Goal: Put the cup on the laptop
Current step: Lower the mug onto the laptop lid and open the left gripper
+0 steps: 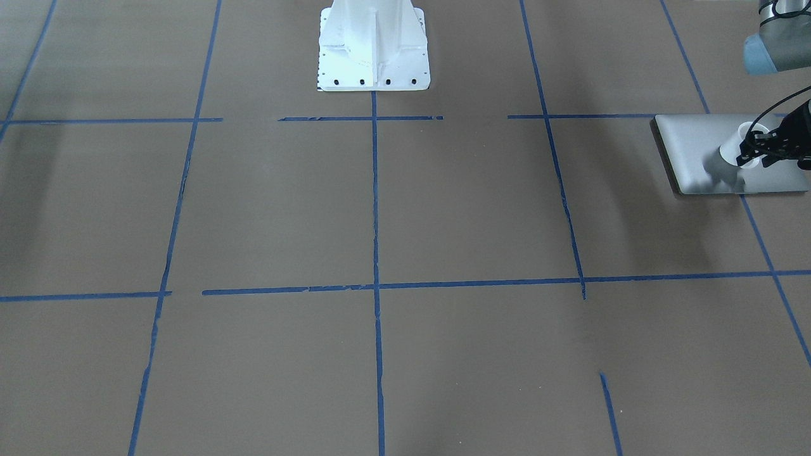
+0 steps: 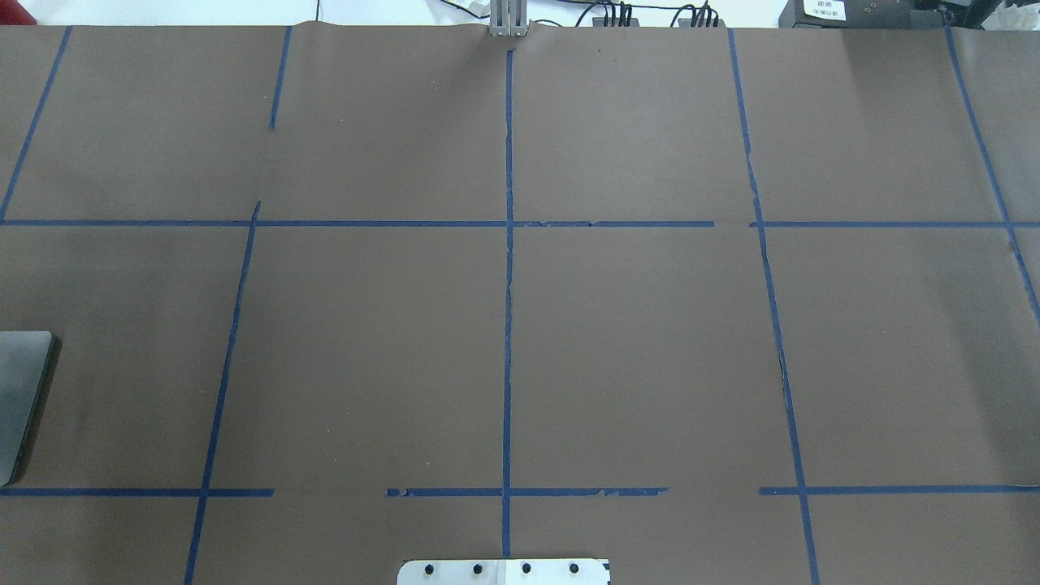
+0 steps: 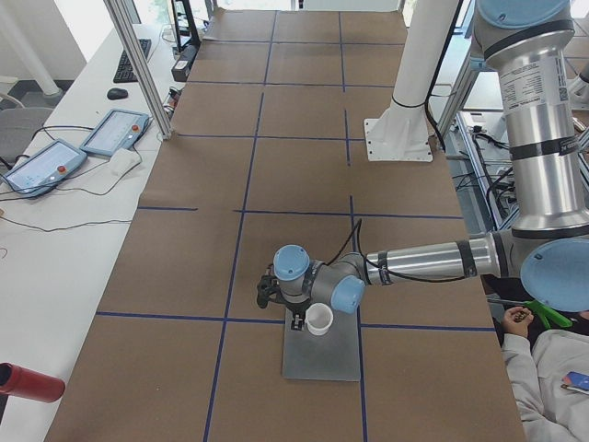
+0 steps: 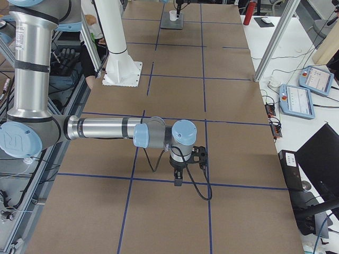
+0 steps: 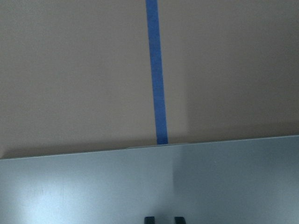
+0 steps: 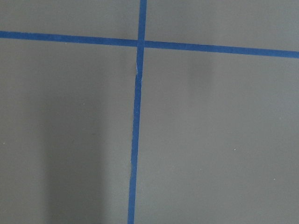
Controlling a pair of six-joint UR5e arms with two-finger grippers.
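The silver-grey laptop (image 1: 697,142) lies flat at the table's end on my left side; its corner shows at the left edge of the overhead view (image 2: 20,398). The small white cup (image 1: 738,149) stands upright on its lid, also seen in the exterior left view (image 3: 319,319). My left gripper (image 1: 763,147) is at the cup's rim and is opening to let it go. In the left wrist view only two close fingertips (image 5: 149,219) show above the lid (image 5: 93,186). My right gripper (image 4: 178,179) hangs over bare table far from the laptop; I cannot tell whether it is open.
The robot's white base (image 1: 374,50) stands at the table's middle edge. Blue tape lines (image 1: 375,253) grid the brown table. A red cylinder (image 3: 28,382) and teach pendants (image 3: 110,133) lie on the side bench. A seated person (image 3: 552,368) is beside the robot.
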